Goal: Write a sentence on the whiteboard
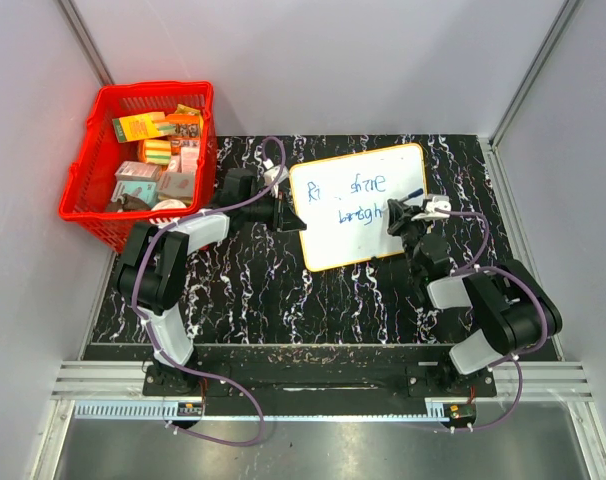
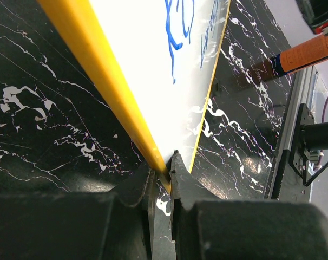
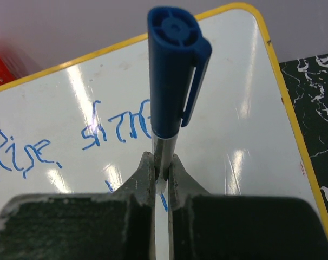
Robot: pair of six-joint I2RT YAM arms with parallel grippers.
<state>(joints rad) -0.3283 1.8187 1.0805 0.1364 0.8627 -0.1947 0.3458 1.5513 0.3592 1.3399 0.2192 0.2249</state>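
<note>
The whiteboard lies tilted on the black marbled table, white with an orange-yellow rim. The sentence runs across it in two lines of thin blue writing; in the right wrist view the top line reads "Rise shine". My left gripper is at the board's left edge, and its jaws are shut on the yellow rim. My right gripper is over the board's right part, shut on a marker with a blue cap on its upper end. The marker's tip is hidden behind the fingers.
A red basket full of small packages stands at the back left, beside the left arm. An orange and black cylinder shows past the board's far side in the left wrist view. Grey walls enclose the table; a metal rail runs along the near edge.
</note>
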